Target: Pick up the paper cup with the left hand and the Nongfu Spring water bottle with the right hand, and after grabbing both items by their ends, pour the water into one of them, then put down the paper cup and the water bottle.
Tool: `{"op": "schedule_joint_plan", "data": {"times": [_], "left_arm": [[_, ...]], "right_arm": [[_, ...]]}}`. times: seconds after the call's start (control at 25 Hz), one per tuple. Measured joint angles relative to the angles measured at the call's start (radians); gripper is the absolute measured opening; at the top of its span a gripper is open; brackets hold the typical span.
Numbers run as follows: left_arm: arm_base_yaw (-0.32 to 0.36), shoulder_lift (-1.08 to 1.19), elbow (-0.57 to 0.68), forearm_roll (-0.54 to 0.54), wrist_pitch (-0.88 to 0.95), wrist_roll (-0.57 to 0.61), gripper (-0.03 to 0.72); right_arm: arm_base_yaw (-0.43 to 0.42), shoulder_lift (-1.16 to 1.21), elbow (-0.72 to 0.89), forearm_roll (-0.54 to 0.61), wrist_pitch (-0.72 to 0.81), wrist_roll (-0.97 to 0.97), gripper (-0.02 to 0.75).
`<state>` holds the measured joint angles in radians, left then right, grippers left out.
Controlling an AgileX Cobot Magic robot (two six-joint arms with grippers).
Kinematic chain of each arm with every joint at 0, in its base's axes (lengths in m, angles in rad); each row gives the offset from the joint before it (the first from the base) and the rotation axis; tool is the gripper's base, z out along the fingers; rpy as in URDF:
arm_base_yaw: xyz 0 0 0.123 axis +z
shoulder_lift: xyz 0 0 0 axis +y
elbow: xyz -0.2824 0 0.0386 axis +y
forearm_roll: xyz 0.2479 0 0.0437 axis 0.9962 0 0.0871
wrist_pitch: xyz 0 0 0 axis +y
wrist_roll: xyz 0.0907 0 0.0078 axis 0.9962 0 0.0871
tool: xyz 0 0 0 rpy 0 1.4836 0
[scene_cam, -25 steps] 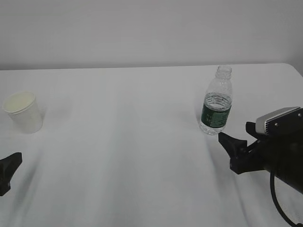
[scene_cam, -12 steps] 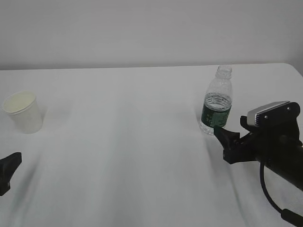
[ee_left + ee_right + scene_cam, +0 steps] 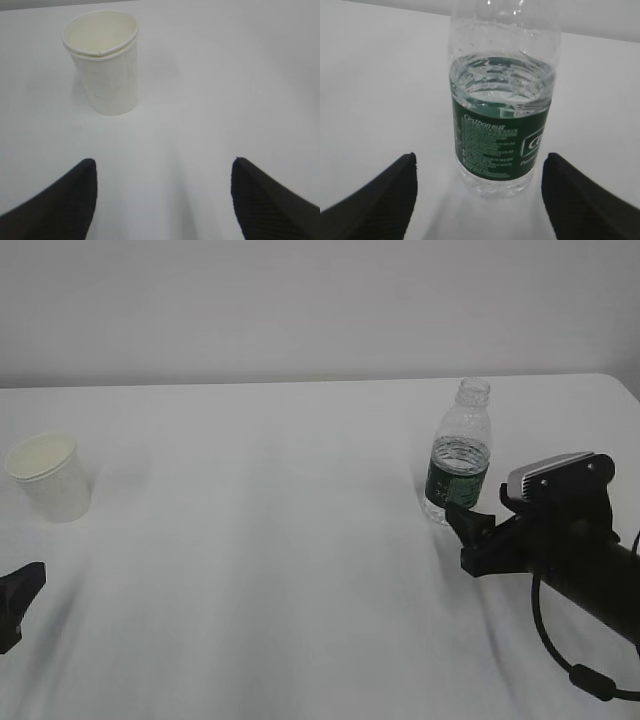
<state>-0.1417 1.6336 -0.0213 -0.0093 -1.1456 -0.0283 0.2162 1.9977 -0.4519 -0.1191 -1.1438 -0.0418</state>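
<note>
Two tools stand open with nothing gripped: our right tool [image 3: 462,528] nears the Nongfu Spring water bottle [image 3: 458,453] at centre right, our left tool [image 3: 162,192] faces the paper cup [image 3: 104,62] at upper left. We judge closing in comes next.

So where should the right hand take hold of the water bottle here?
Around the green label band of the water bottle, low on its body. The bottle stands upright and capless, with water up to about the label's top, so a level approach from the near side, straddling it with the open right hand, seems safest.
</note>
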Motion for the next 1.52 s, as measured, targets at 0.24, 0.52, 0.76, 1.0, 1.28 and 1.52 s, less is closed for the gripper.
{"op": "schedule_joint_plan", "data": {"times": [0.24,0.52,0.76,1.0,1.28,1.52], "left_arm": [[0.000,0.000,0.000,0.000,0.000,0.000,0.608],[0.000,0.000,0.000,0.000,0.000,-0.001,0.608],[0.000,0.000,0.000,0.000,0.000,-0.001,0.603],[0.000,0.000,0.000,0.000,0.000,-0.001,0.599],[0.000,0.000,0.000,0.000,0.000,-0.001,0.594],[0.000,0.000,0.000,0.000,0.000,-0.002,0.591]], "right_arm": [[0.000,0.026,-0.035,0.000,0.000,0.000,0.590],[0.000,0.062,-0.075,0.002,-0.002,0.000,0.590],[0.000,0.093,-0.106,0.002,-0.002,0.000,0.590],[0.000,0.096,-0.140,0.010,-0.002,0.000,0.590],[0.000,0.097,-0.166,0.011,-0.002,0.000,0.590],[0.000,0.097,-0.182,0.012,-0.002,0.000,0.590]]}}
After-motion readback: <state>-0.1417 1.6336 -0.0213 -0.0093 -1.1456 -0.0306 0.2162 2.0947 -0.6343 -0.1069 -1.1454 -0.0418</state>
